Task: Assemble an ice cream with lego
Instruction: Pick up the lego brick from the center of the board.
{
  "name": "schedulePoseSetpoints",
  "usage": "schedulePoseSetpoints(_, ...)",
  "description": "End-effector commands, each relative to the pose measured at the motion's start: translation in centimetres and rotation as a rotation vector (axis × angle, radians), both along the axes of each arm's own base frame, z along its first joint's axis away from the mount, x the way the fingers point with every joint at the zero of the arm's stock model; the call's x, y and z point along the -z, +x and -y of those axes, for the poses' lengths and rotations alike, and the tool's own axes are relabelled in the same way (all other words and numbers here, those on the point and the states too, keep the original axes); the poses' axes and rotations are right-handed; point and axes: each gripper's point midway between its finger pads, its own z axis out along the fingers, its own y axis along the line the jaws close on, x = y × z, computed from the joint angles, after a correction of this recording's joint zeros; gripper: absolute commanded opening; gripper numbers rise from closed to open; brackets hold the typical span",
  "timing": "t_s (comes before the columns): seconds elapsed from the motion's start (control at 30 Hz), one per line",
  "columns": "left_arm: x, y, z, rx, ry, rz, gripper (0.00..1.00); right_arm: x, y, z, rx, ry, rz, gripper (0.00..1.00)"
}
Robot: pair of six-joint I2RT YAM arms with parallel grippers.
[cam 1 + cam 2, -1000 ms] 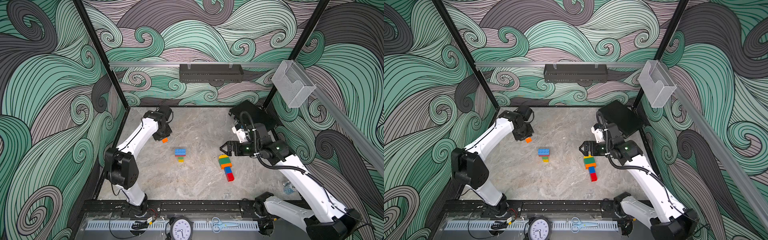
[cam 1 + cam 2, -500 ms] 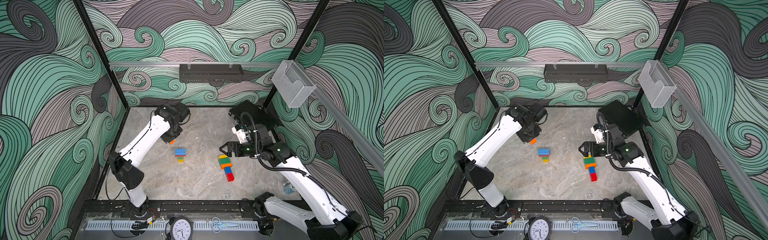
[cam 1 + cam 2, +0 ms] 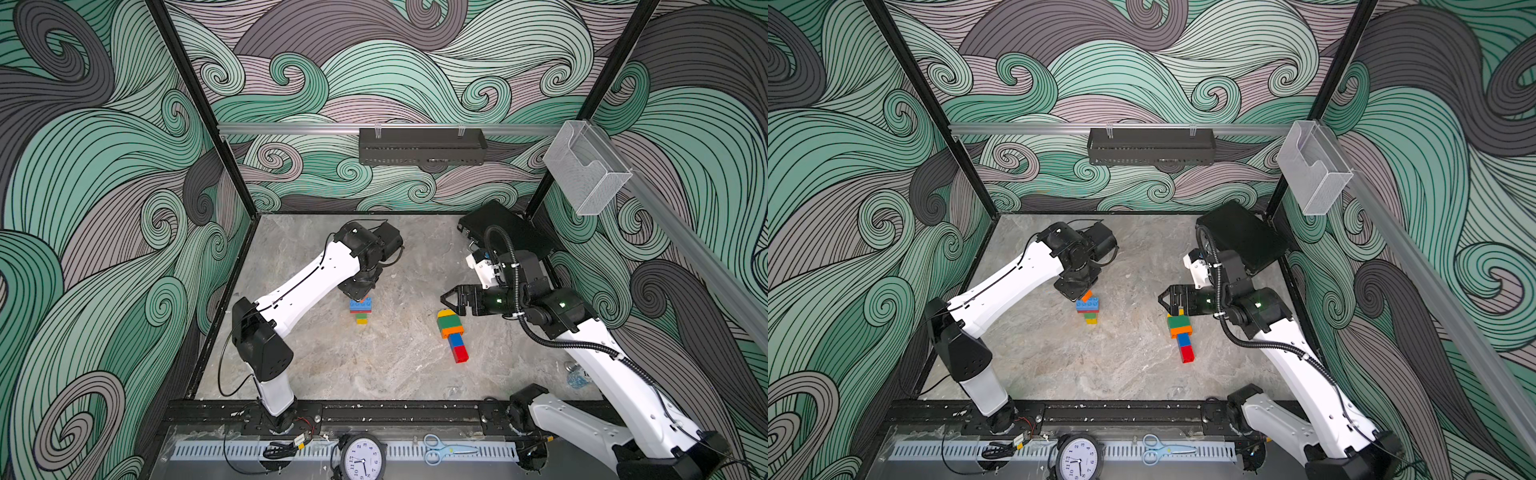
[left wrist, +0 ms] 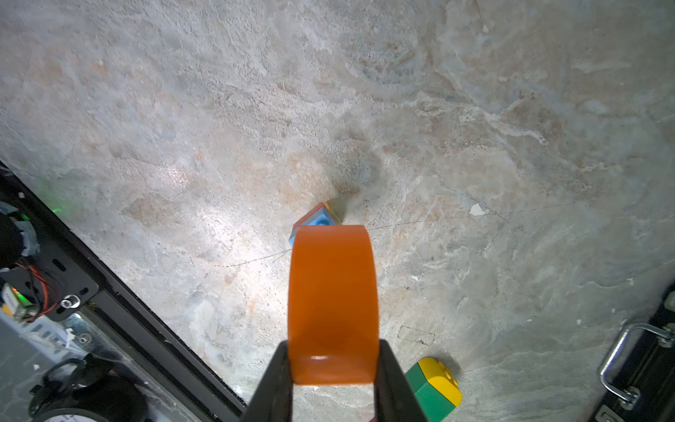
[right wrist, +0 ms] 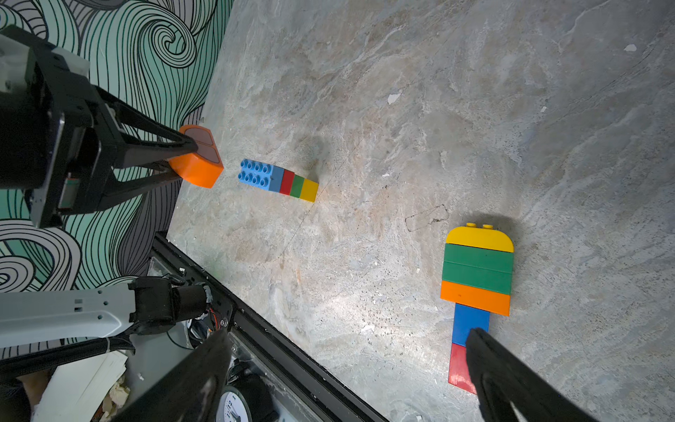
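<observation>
My left gripper (image 4: pixel 333 361) is clamping an orange round-topped brick (image 4: pixel 333 288) between its two black fingers, which are pressing on the brick's flat opposite sides. Nothing else is in its grasp. The right wrist view is showing the brick hanging just beside the studded top of a small upright stack (image 5: pixel 278 181), with a clear gap between them. That stack is a blue oblong brick over red, green and yellow ones, standing on the marble table (image 3: pixel 395 374).

My right gripper (image 3: pixel 448 298) is standing wide open and holding nothing, near the yellow rounded end of a second lego ice cream (image 3: pixel 451 334). This one is lying flat on the table, well apart from the small stack: yellow, green, orange, blue, then red.

I am judging the orange brick to be light, stiff and hollow, with smooth, slippery walls. Gripping the flat sides looks right, since the curved top would be sliding out of the fingers. The small stack is looking narrow at its base, so pressing off-centre is likely to be tipping it. Steadying it low on its sides with the free gripper seems wise.
</observation>
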Motion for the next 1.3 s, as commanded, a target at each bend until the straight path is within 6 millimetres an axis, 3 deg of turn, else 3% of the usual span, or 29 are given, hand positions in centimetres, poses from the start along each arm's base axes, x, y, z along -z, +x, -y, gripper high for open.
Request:
schedulePoseSetpoints(0.0, -1.6, 0.3, -0.5, -0.124, -0.043, 0.131, 0.00, 0.0, -0.3, 0.2, -0.011, 0.000, 0.006, 0.99)
schedulePoseSetpoints(0.53, 1.2, 0.1, 1.6, -0.224, -0.125, 0.072, 0.00, 0.2, -0.2, 0.1, -0.013, -0.002, -0.008, 0.99)
schedulePoseSetpoints(1.27, 1.7, -0.6, 1.1, -0.307, -0.092, -0.021, 0.00, 0.2, -0.2, 0.0, -0.009, 0.006, -0.007, 0.99)
